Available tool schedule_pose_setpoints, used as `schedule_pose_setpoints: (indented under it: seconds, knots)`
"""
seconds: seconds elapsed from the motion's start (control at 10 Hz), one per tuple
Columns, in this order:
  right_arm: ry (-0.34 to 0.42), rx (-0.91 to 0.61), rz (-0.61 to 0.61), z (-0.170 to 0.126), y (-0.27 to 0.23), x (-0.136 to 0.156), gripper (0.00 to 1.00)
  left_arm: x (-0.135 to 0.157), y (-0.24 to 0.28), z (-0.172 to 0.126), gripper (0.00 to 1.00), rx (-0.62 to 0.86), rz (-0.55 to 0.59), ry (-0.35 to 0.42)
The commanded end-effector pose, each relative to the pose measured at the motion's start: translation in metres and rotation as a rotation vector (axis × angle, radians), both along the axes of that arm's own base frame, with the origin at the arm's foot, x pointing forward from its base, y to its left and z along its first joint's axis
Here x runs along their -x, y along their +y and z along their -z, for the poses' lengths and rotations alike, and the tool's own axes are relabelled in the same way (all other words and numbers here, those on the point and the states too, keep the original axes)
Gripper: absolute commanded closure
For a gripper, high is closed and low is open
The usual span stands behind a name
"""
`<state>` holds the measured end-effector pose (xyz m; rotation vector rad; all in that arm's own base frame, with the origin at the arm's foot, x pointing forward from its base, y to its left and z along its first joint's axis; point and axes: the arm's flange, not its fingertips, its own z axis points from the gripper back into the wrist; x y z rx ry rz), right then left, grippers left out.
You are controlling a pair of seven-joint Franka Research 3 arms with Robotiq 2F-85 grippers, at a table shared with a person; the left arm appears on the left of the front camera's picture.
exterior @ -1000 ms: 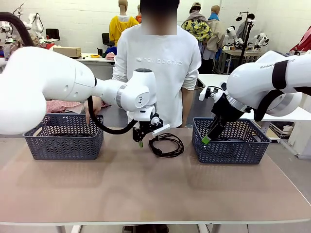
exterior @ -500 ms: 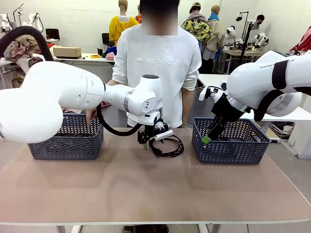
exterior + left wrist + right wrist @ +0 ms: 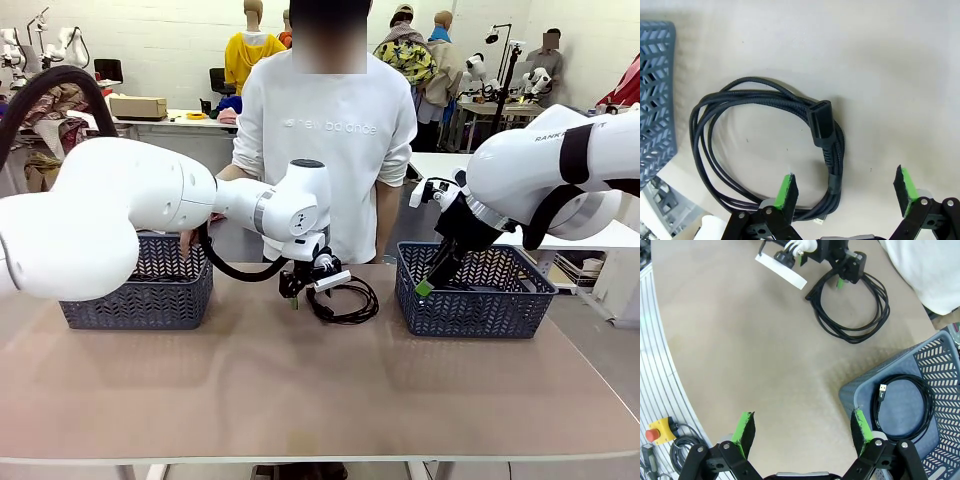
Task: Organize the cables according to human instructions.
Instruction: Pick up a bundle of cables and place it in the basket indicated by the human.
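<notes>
One coiled black cable point(image 3: 347, 300) lies on the table in front of the person, between the two baskets. My left gripper point(image 3: 300, 292) hangs open just over the coil's left side. In the left wrist view the coil point(image 3: 765, 97) and its black plug point(image 3: 820, 121) lie below the open left gripper point(image 3: 846, 189), and the plug side of the coil runs between the green fingers point(image 3: 787, 191). My right gripper point(image 3: 428, 282) is open and empty point(image 3: 802, 434), above the left rim of the right basket. A second coiled cable point(image 3: 905, 405) lies in that basket.
A grey-blue basket point(image 3: 135, 295) stands at the left, with the person's hand point(image 3: 190, 228) at its far rim. The other basket point(image 3: 475, 310) stands at the right. A red stop button point(image 3: 657, 430) sits beyond the table edge.
My left gripper has moved a little right and down, closer to the coil on the table. The right arm has not moved.
</notes>
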<state>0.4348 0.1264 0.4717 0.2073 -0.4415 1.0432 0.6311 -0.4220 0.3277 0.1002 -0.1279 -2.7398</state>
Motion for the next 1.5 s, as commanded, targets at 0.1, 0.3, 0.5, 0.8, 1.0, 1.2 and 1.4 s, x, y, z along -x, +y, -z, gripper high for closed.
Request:
schedule_pose_setpoints:
  seconds: [0.1, 0.3, 0.5, 0.8, 1.0, 1.2, 1.4]
  knots:
    - [-0.004, 0.001, 0.003, -0.0026, 0.0009, -0.0031, 0.00, -0.0109, -0.0034, -0.0041, 0.00, -0.007, -0.024, 0.000]
    - [-0.004, 0.001, 0.003, -0.0026, 0.0009, -0.0031, 0.00, -0.0131, -0.0022, -0.0041, 0.00, -0.015, -0.034, 0.000]
    - [-0.004, 0.001, 0.003, -0.0026, 0.0009, -0.0031, 0.00, -0.0145, -0.0031, -0.0014, 0.00, -0.021, -0.038, 0.009]
    - [-0.004, 0.001, 0.003, -0.0026, 0.0009, -0.0031, 0.00, -0.0156, -0.0061, 0.0013, 0.15, -0.030, -0.031, 0.015]
    - [-0.004, 0.001, 0.003, -0.0026, 0.0009, -0.0031, 0.00, -0.0155, -0.0077, 0.0017, 0.34, -0.026, -0.034, 0.014]
    - [-0.004, 0.001, 0.003, -0.0026, 0.0009, -0.0031, 0.00, -0.0153, -0.0091, 0.0023, 0.53, -0.026, -0.033, 0.015]
    - [-0.004, 0.001, 0.003, -0.0026, 0.0009, -0.0031, 0.00, -0.0156, -0.0104, 0.0030, 0.73, -0.028, -0.033, 0.017]
